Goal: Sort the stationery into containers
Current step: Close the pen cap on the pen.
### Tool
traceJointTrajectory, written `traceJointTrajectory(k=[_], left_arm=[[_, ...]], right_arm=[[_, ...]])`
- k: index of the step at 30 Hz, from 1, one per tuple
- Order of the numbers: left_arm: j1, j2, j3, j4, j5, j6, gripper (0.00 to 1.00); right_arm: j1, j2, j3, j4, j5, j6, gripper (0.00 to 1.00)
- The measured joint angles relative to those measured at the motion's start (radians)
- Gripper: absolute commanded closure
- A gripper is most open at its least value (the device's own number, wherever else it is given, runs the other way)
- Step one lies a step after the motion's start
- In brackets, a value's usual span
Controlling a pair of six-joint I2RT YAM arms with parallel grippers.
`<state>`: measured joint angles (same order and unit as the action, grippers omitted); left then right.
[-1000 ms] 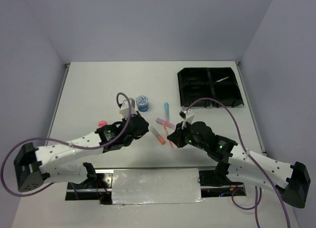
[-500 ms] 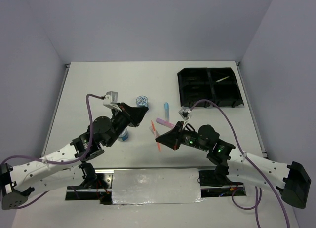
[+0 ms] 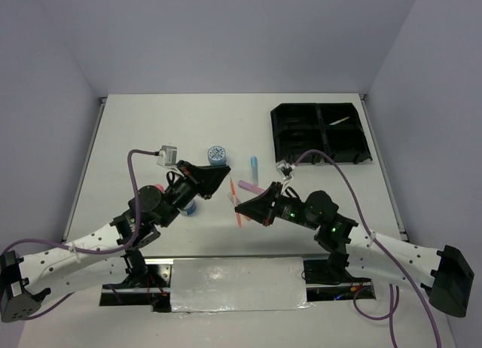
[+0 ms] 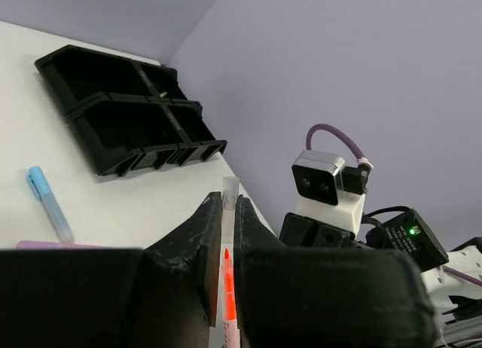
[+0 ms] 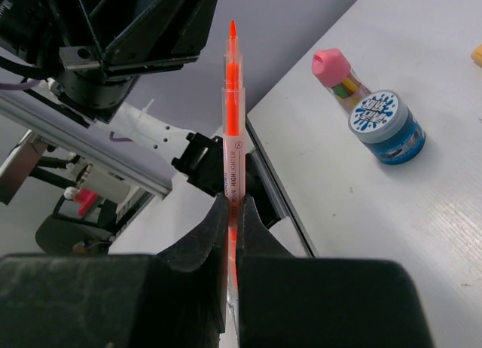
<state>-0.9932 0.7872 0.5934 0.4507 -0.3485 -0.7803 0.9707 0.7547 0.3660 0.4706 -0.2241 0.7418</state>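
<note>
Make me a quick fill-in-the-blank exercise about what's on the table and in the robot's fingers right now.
1. The right fingers grip an ___ highlighter pen; the left fingers pinch its clear cap.
2. The black rectangular plastic tray has ___ compartments.
3. The pink-capped bottle stands beside a small round ___ tub.
4. The light blue pen lies on the white table, ___ the tray.
Missing words: orange; four; blue; outside.
</note>
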Motion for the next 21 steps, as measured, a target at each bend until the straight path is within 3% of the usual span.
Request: traceJointTrajectory(k=[21], left_arm=[[0.000, -0.013, -0.061, 0.119, 0.013, -0.005, 1.00]], right_arm=[[0.022, 0.056, 0.000, 0.084, 0.003, 0.027, 1.00]])
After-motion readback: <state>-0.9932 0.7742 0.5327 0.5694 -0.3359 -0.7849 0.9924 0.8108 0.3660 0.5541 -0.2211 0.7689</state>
